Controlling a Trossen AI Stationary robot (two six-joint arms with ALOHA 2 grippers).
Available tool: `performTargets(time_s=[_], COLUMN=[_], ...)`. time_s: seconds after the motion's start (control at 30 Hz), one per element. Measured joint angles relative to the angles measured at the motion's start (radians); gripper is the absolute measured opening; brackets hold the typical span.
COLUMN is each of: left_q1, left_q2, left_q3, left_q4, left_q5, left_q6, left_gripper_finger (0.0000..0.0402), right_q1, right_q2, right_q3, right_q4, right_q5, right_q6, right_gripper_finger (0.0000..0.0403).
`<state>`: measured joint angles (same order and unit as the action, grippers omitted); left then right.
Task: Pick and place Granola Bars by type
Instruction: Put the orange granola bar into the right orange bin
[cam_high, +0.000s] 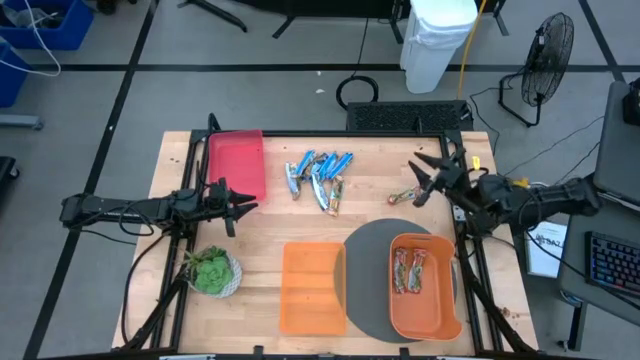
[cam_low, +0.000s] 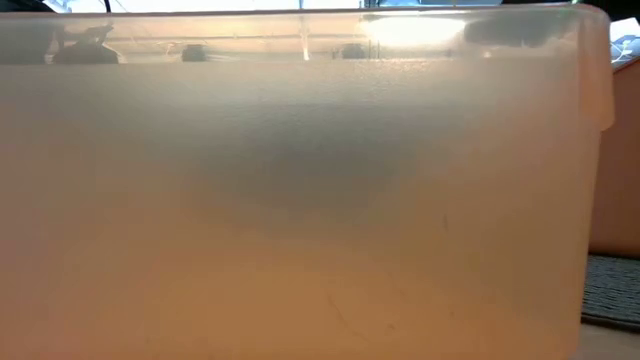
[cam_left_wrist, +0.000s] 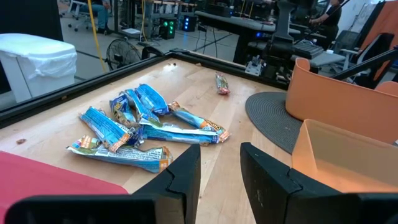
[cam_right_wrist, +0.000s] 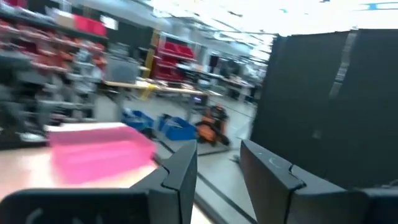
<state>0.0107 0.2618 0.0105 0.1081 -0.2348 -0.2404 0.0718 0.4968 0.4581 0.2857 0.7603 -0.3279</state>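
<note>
Reddish bars (cam_high: 409, 270) already in orange bin (cam_high: 440, 318). Blue bars (cam_high: 318, 175) piled far-centre, lone reddish bar (cam_high: 402, 196) near right gripper (cam_high: 424, 178), unsorted. Both claws open, empty; left gripper (cam_high: 240, 203) beside red bin (cam_high: 237, 160).

Two robot arms work at the desk (cam_high: 370, 170), each ending in one hand: the left hand (cam_high: 243, 203) and the right hand (cam_high: 420, 178). Three bins sit on the desk: one red bin (cam_high: 237, 160) and two orange bins (cam_high: 312, 288) (cam_high: 425, 300). About six blue granola bars (cam_high: 318, 175) lie in one cluster; overlap hides the exact number. One reddish bar (cam_high: 402, 196) lies alone, and about two reddish-brown bars (cam_high: 408, 270) lie in the right orange bin. There is one grey round mat (cam_high: 368, 270) and one potted plant (cam_high: 210, 270).
</note>
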Motion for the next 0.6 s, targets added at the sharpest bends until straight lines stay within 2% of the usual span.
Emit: performTargets(time_s=[0.13, 0.23, 0.33, 0.5, 0.6], left_q1=[0.000, 0.000, 0.000, 0.000, 0.000], left_q2=[0.000, 0.000, 0.000, 0.000, 0.000], left_q3=[0.000, 0.000, 0.000, 0.000, 0.000], left_q4=[0.000, 0.000, 0.000, 0.000, 0.000], left_q5=[0.000, 0.000, 0.000, 0.000, 0.000], left_q6=[0.000, 0.000, 0.000, 0.000, 0.000], left_gripper_finger=[0.0118, 0.0118, 0.0118, 0.0118, 0.0118], right_q1=[-0.118, -0.195, -0.262, -0.373, -0.431], right_q2=[0.018, 0.055, 0.127, 0.302, 0.421], right_q3=[0.058, 0.169, 0.311, 0.527, 0.595], right_q4=[-0.119, -0.324, -0.561, -0.946, -1.112], right_q5=[-0.002, -0.002, -0.023, -0.235, -0.384], right_q6=[-0.032, -0.031, 0.041, 0.178, 0.208], right_gripper_finger=[0.0114, 0.0114, 0.0114, 0.0114, 0.0114])
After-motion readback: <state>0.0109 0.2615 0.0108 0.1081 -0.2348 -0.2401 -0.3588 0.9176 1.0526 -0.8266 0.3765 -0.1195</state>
